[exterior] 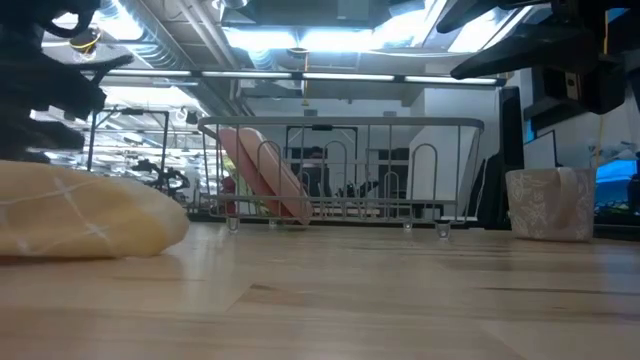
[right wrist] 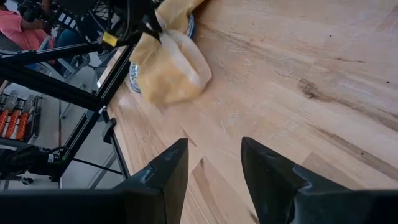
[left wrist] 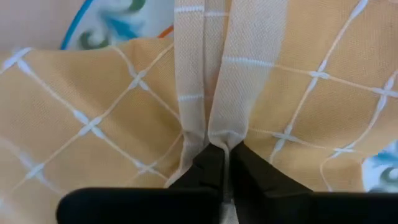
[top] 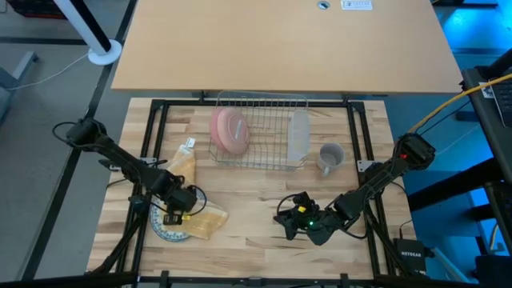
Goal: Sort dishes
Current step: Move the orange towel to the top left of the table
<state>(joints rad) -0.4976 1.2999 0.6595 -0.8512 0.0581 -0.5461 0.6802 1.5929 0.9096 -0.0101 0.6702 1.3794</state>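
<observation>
Left gripper (top: 186,200) low over the near-left part of the table (top: 256,188), fingers (left wrist: 214,174) pinched tight on a fold of the yellow-tan cloth (top: 196,212). In the left wrist view, a raised pleat of that checked cloth (left wrist: 205,93) clamped between the two dark fingertips, white grid lines running across the fabric. Beneath the cloth, a plate with blue-green pattern (top: 170,230), only its near-left rim showing in the high view; patterned rim also peeking out at the corners of the left wrist view (left wrist: 112,25). Same plate partly seen in the right wrist view (right wrist: 134,81), under the bunched cloth (right wrist: 171,65).

Right gripper (top: 292,220) near the table's front edge, right of centre, fingers (right wrist: 165,180) spread apart over bare wood, holding nothing. A green light glowing on the wrist just behind it.

Silver wire rack (top: 260,132) toward the back of the table. Inside it, at its left end, a pink plate (top: 230,130) standing on edge and leaning; in the low view the same pink plate (exterior: 265,170) tilted between the wires. A clear, pale item at the rack's right end, too faint to identify. Small grey mug (top: 330,156) just right of the rack, on the wood, seen in the low view (exterior: 550,205) with a faint pattern on its side.

A white label on the far light-wood desk and white lettering on a black box at the lower right, both too small to read.
</observation>
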